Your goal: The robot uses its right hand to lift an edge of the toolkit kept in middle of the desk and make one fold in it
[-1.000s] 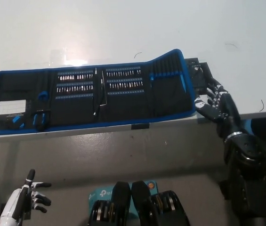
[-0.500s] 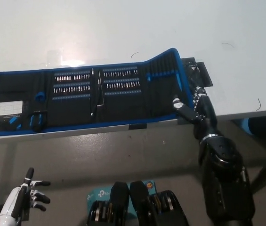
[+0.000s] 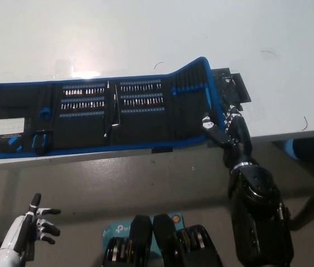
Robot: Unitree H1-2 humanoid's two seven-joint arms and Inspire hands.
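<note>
Head view: over the last second the black right hand [image 3: 225, 125] has slid from the right of the frame leftward along the desk's [image 3: 145, 33] near edge, and now sits at the right end of the toolkit [image 3: 98, 115], its fingers curled at the blue-trimmed lower right corner. Whether it truly grips the fabric I cannot tell. The toolkit lies unrolled across the middle of the frame, its right flap already raised off the desk, slightly more than before. This suggests the lift has begun, while the fold itself is not yet made. The white left hand [image 3: 31, 229] rests at lower left, fingers spread, holding nothing.
</note>
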